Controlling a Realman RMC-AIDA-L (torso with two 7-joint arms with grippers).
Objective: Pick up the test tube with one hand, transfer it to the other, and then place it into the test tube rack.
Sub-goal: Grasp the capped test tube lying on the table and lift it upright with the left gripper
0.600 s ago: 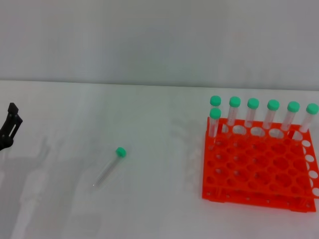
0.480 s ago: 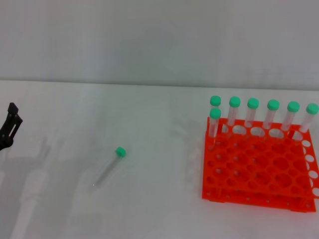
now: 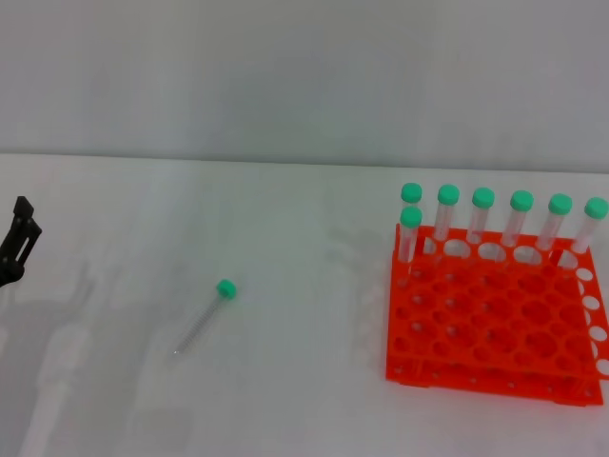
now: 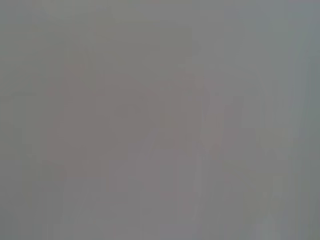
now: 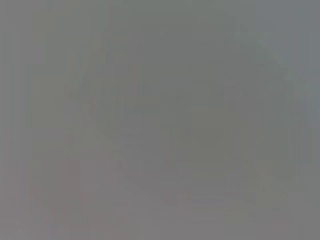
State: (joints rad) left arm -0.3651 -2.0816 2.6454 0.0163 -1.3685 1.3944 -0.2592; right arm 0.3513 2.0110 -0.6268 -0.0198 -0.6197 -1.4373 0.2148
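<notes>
Head view: test tube [image 3: 201, 319] lies flat on the white table [image 3: 285, 400], left of centre, green cap [image 3: 225, 288] at the far-right end, tapered tip pointing near-left. Nothing touching it. Orange test tube rack [image 3: 490, 324] sits on the right side of the table, well apart from the loose tube, two tiers, grid of round holes. Seven green-capped tubes stand upright in it: six along the far row [image 3: 500, 219], one more [image 3: 409, 238] in the next row at the left corner. The other holes that show are open. Left gripper [image 3: 17, 240] is at the far left edge of the head view, only part of its black body in frame, well apart from the tube and holding nothing that shows; can't tell how far its fingers are spread, the tips aren't clear from this angle. Right gripper is out of frame in the head view. Left wrist view and right wrist view both give a flat grey field, no object or fingers readable in either. Plain grey wall [image 3: 304, 76] behind the table.
</notes>
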